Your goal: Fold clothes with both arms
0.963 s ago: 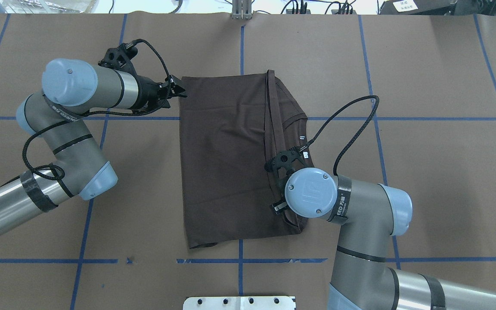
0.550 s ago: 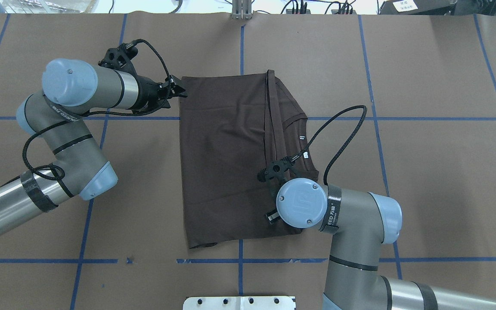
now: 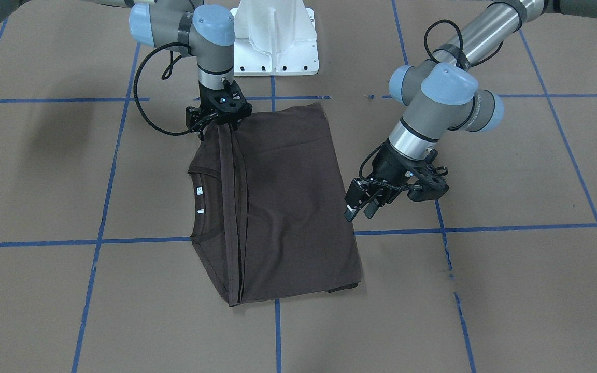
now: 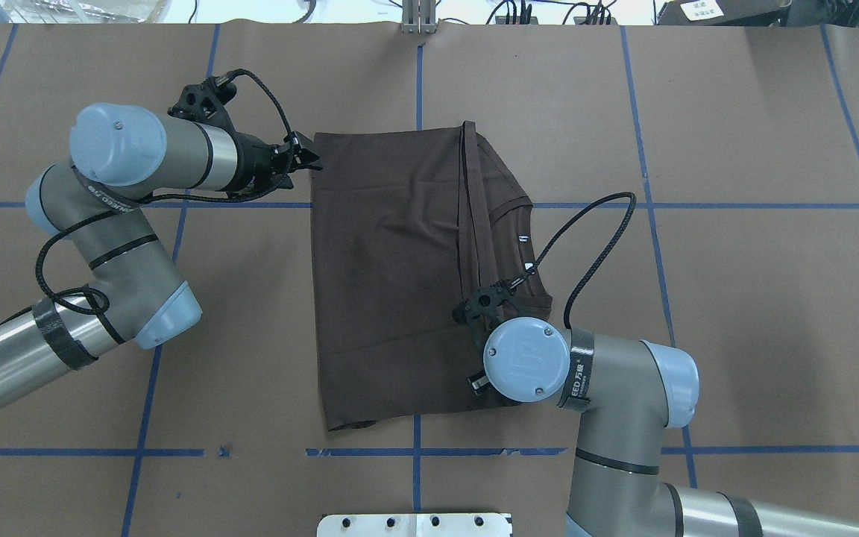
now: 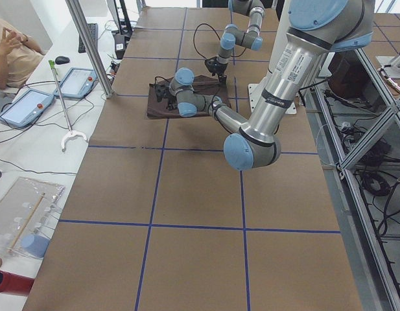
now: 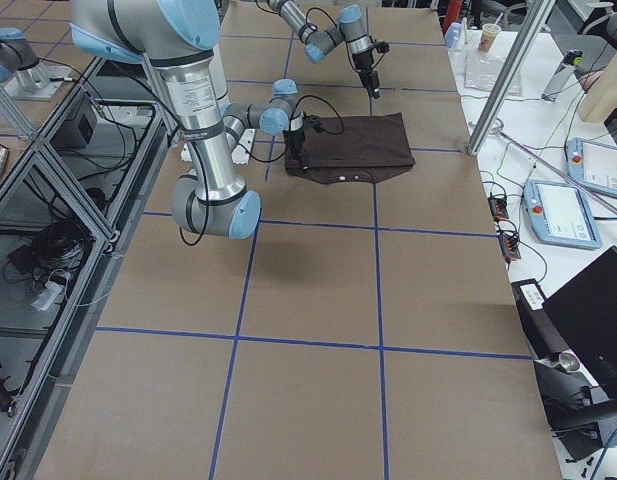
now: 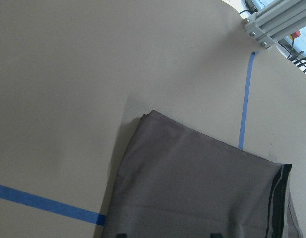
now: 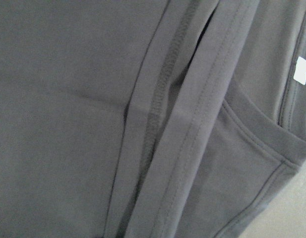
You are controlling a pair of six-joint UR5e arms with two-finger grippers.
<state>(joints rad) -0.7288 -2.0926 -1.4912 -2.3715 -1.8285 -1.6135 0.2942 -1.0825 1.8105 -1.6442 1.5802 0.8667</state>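
Note:
The dark brown T-shirt [image 4: 392,276] lies flat and folded into a rectangle, a folded strip [image 3: 233,207] running along its collar side. White neck tags [image 3: 199,190] show by the collar. My left gripper [image 3: 359,210] hovers open just off the shirt's edge near a far corner [image 7: 150,116], touching nothing. My right gripper [image 3: 215,127] points down low over the strip at the shirt's robot-side end. Its fingers look spread and hold no cloth. In the overhead view the wrist hides most of it. The right wrist view shows only cloth seams [image 8: 162,99].
The white pedestal base [image 3: 275,36] stands behind the shirt at the robot's side. Blue tape lines [image 4: 698,205] cross the brown table cover. A metal post [image 4: 418,15] sits at the far edge. Beyond the table's long side are a person [image 5: 11,45] and tablets [image 5: 24,107].
My right arm has slid along the folded strip toward the robot's side of the shirt. The left arm has barely shifted. The shirt lies as before.

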